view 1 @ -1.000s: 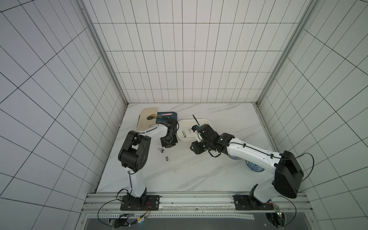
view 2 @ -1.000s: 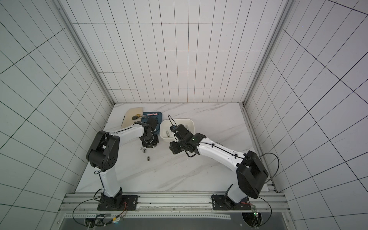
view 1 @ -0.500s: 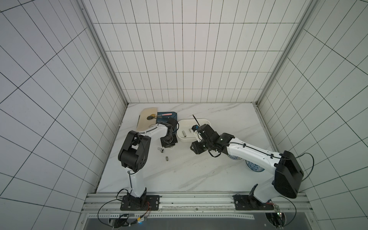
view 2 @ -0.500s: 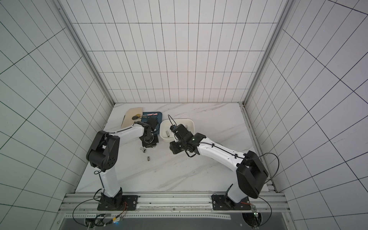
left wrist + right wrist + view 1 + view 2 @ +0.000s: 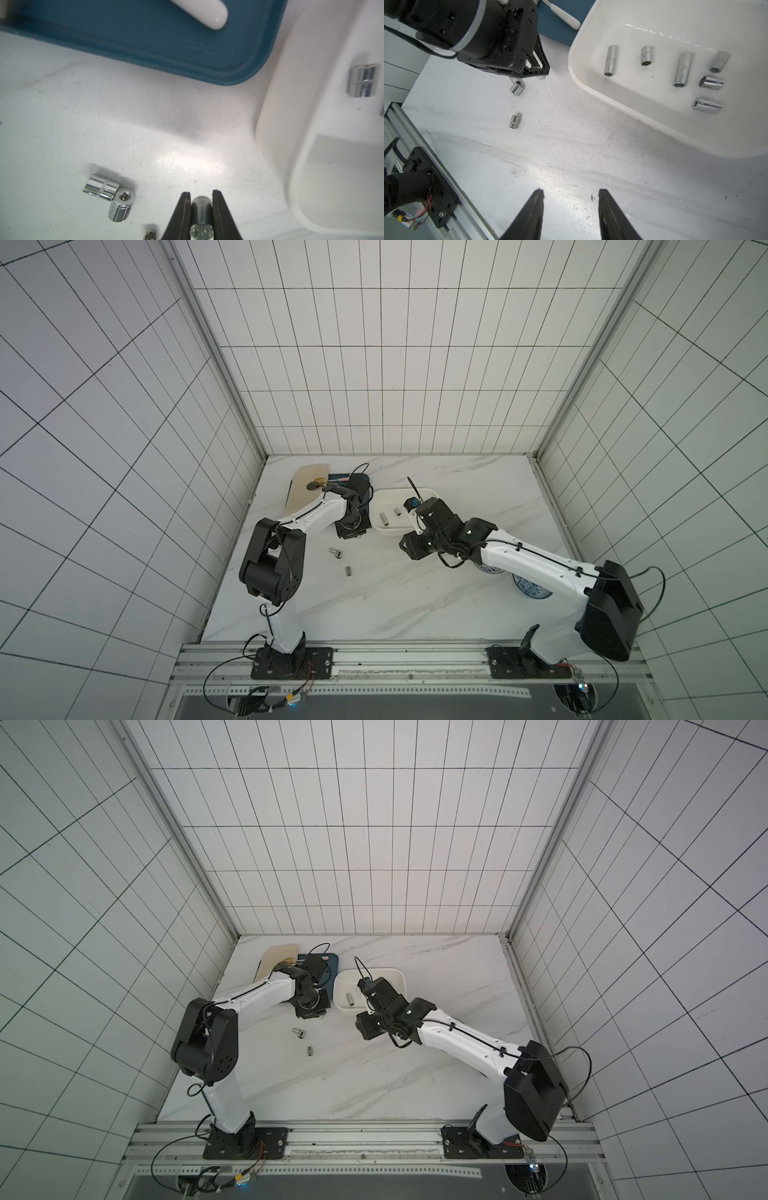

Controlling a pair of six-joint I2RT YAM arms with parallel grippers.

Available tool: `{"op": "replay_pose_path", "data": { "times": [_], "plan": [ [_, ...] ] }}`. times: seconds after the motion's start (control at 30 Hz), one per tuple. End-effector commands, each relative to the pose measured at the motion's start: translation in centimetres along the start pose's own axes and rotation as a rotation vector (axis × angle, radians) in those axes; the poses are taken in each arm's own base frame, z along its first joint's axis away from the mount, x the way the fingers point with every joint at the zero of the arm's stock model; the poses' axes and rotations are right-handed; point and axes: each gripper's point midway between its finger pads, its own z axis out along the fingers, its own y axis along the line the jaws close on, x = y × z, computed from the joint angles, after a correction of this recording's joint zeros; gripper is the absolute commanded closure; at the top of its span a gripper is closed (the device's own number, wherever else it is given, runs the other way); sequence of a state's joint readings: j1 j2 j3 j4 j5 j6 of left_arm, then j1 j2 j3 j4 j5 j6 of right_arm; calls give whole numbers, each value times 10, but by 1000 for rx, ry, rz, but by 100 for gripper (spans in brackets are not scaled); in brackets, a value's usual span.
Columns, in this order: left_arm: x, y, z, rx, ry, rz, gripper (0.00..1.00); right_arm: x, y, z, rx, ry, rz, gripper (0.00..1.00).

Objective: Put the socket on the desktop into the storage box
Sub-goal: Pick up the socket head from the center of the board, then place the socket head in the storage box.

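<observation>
My left gripper is shut on a chrome socket, low over the desktop beside the storage box. In both top views the left gripper sits just left of the white storage box. Three sockets lie loose on the desktop. Several sockets lie inside the box. My right gripper is open with nothing in it, over bare desktop in front of the box.
A dark-blue tray holding a white handle lies behind the left gripper, next to a wooden board. Two blue-patterned plates sit under the right arm. A metal rail runs along the front edge.
The left jaws have closed the last bit onto the socket. The left arm has lifted it a little off the desktop; the right arm stands almost where it was.
</observation>
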State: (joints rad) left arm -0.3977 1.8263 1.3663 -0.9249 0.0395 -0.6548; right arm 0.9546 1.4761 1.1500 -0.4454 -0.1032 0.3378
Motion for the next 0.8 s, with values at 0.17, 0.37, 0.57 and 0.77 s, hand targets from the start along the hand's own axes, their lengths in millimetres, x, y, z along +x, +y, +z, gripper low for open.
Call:
{"op": "replay_pose_path", "data": {
  "times": [0.17, 0.37, 0.57, 0.77],
  "plan": [
    [-18, -33, -42, 104, -63, 22, 87, -4, -20, -21, 48, -50, 29, 54],
    [-25, -56, -53, 150, -77, 37, 87, -3, -31, -31, 69, -67, 52, 53],
    [-33, -81, -53, 187, -81, 62, 87, -1, -42, -37, 89, -79, 79, 54],
    [-43, -104, -44, 211, -72, 74, 87, 4, -48, -37, 97, -71, 94, 53]
  ]
}}
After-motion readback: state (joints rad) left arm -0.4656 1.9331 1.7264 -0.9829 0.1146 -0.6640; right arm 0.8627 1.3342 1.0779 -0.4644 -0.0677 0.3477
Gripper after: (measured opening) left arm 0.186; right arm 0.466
